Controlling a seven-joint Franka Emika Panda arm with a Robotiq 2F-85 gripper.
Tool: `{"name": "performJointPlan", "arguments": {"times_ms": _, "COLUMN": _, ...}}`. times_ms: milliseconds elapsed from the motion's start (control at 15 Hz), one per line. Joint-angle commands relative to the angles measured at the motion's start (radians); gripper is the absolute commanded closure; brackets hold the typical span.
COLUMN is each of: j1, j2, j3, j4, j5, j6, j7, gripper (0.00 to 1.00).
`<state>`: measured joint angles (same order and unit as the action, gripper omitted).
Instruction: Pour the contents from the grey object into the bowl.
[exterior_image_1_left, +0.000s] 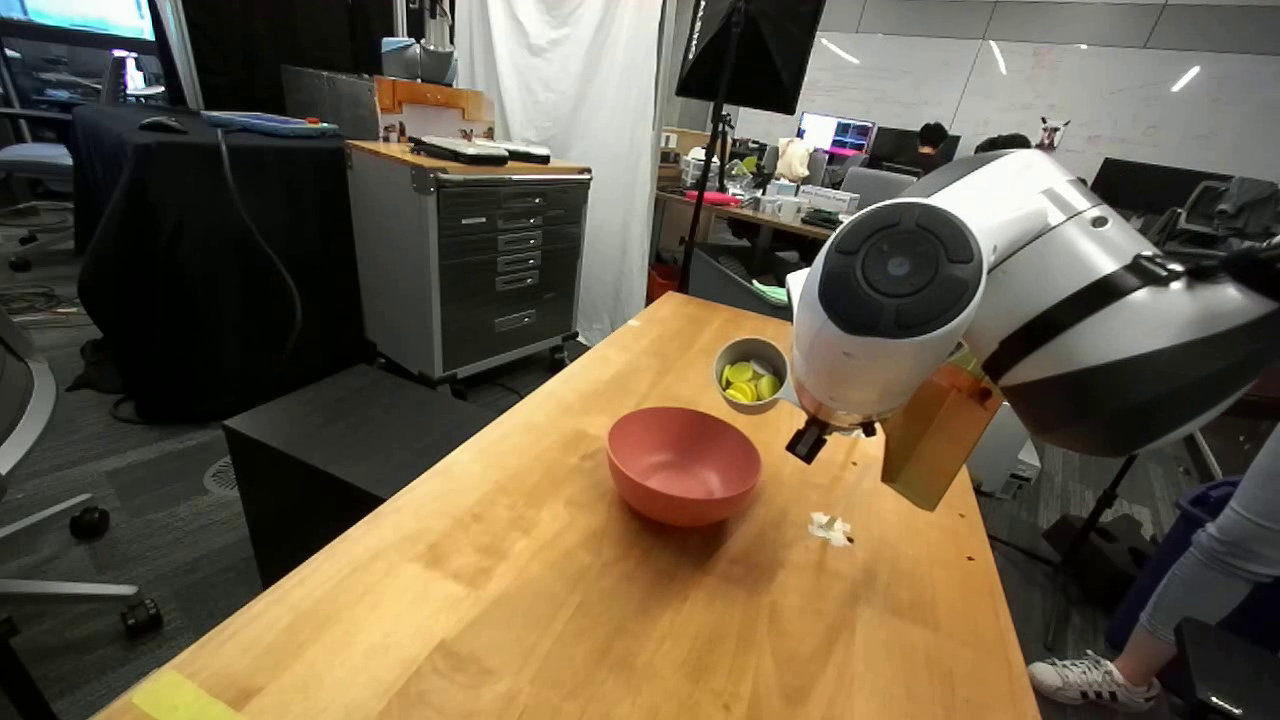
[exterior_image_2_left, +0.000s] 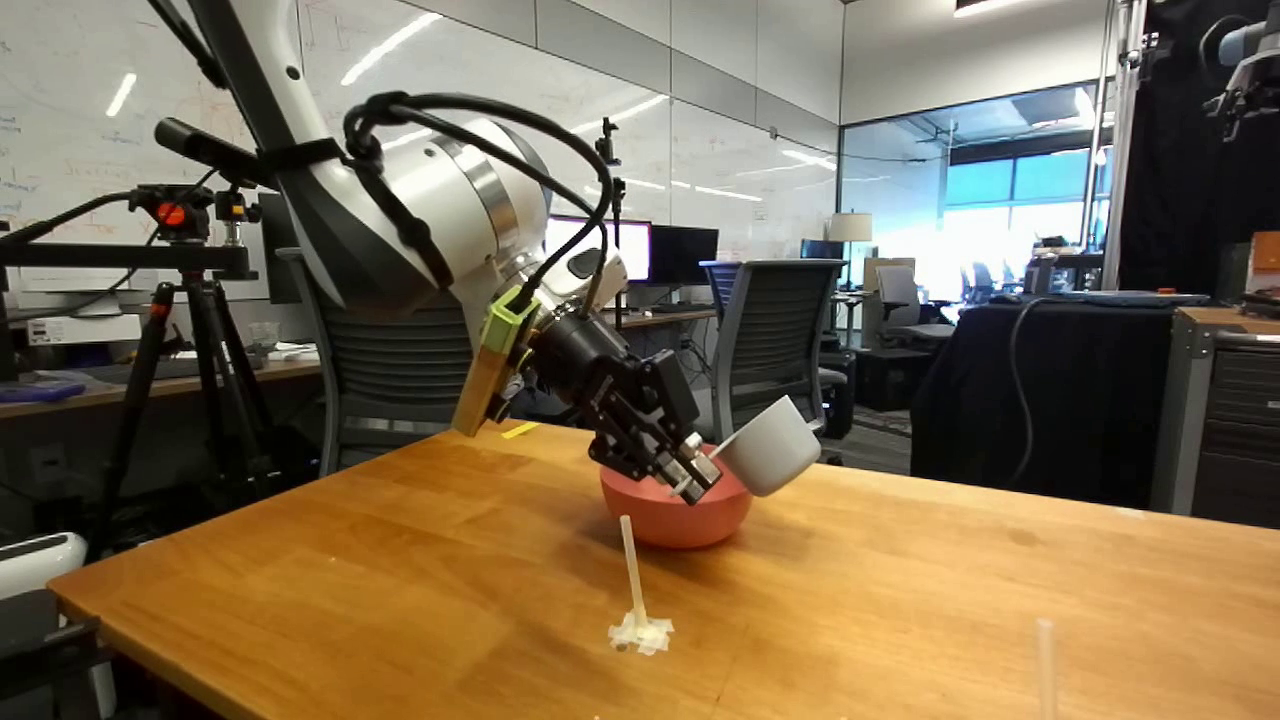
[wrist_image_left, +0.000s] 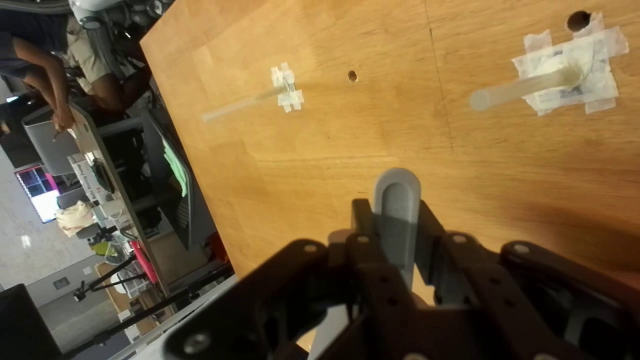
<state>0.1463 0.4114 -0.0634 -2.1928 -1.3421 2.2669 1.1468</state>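
Note:
The grey object, a small cup, hangs tilted in the air by the bowl; its mouth leans over toward the bowl's side. Pale yellow-green contents lie inside it, seen through its opening in an exterior view. My gripper is shut on the cup's flat handle, which sticks out between the finger pads in the wrist view. The pink-red bowl rests upright on the table, slightly below the cup, and its visible inside is bare. The arm hides most of the gripper in an exterior view.
A translucent upright peg is taped to the wooden table near the bowl. Another peg stands farther off in the wrist view. An orange-yellow block is fixed to the arm. A black box stands beside the table's edge.

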Motion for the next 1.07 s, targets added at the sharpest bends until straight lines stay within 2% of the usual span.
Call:
{"name": "performJointPlan", "arguments": {"times_ms": 0, "j1": -0.007, "j2": 0.0, "j3": 0.037, "j4": 0.012, "j5": -0.05, "j6": -0.081, "j7": 0.052, "gripper": 0.94}}
{"name": "performJointPlan", "arguments": {"times_ms": 600, "j1": -0.007, "j2": 0.041, "j3": 0.059, "j4": 0.034, "j5": -0.082, "j6": -0.205, "j7": 0.097, "gripper": 0.94}}
{"name": "performJointPlan", "arguments": {"times_ms": 1000, "j1": -0.008, "j2": 0.071, "j3": 0.065, "j4": 0.045, "j5": -0.179, "j6": -0.277, "j7": 0.176, "gripper": 0.94}}
